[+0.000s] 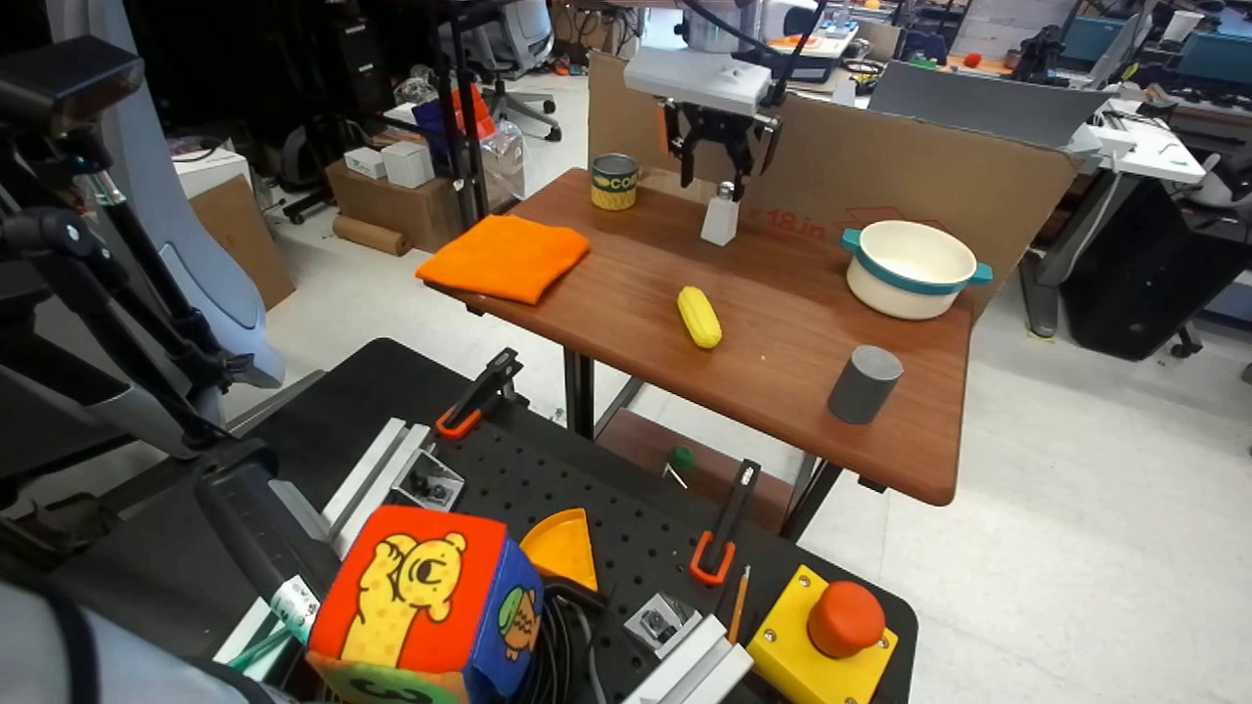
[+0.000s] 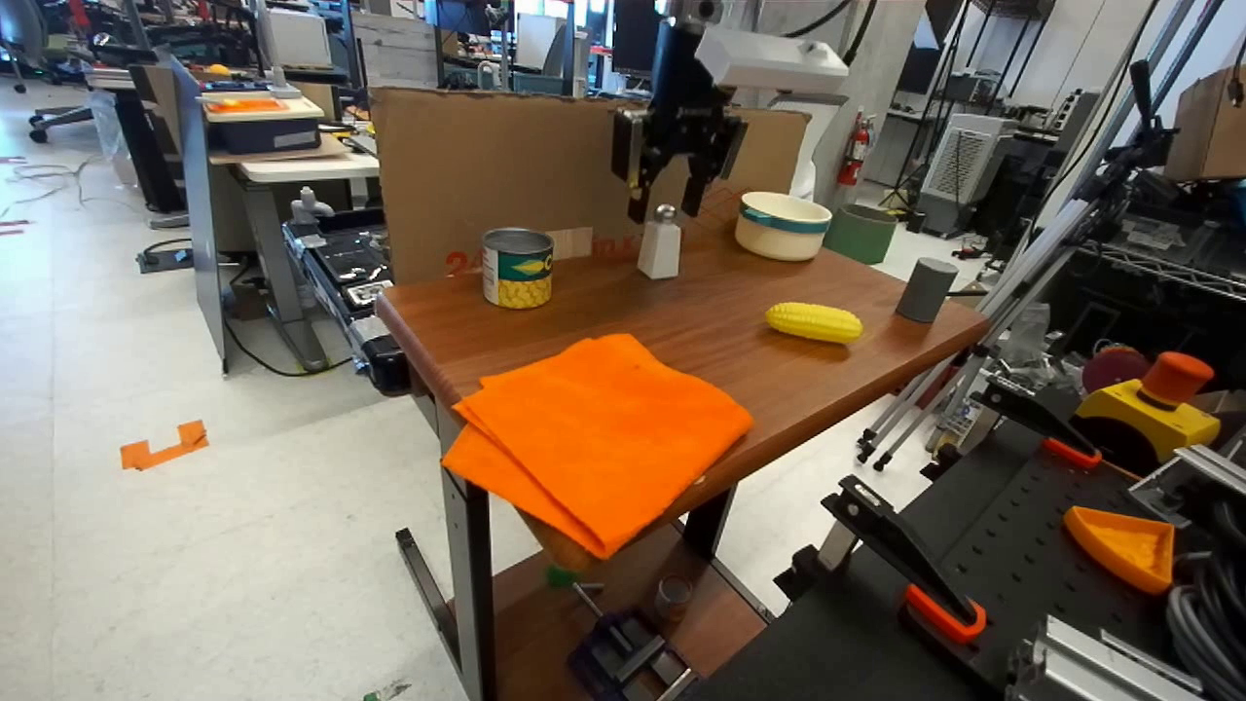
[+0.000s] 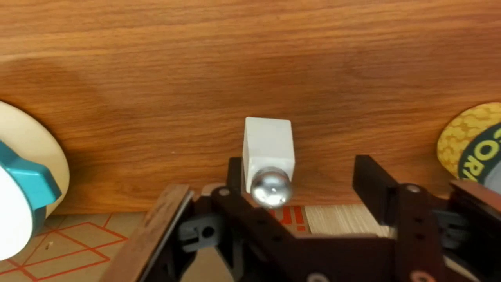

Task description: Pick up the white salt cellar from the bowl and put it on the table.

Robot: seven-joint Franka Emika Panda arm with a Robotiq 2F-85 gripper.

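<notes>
Have the jaws spread pretty wide near upper center in both exterior views, right by the top of the white salt cellar (image 1: 721, 223). Stands upright on the brown surface (image 1: 626, 293), clearly apart from the cream bowl (image 1: 890, 296) right of center. In the wrist view, can see its silver knob (image 3: 271, 188) in the gap, way closer to the jaw left of center, but can't tell if actually touching. Can also spot a yellow corn cob (image 1: 699, 318) mid-frame in an exterior view, plus an orange cloth (image 1: 504, 256) farther left.
</notes>
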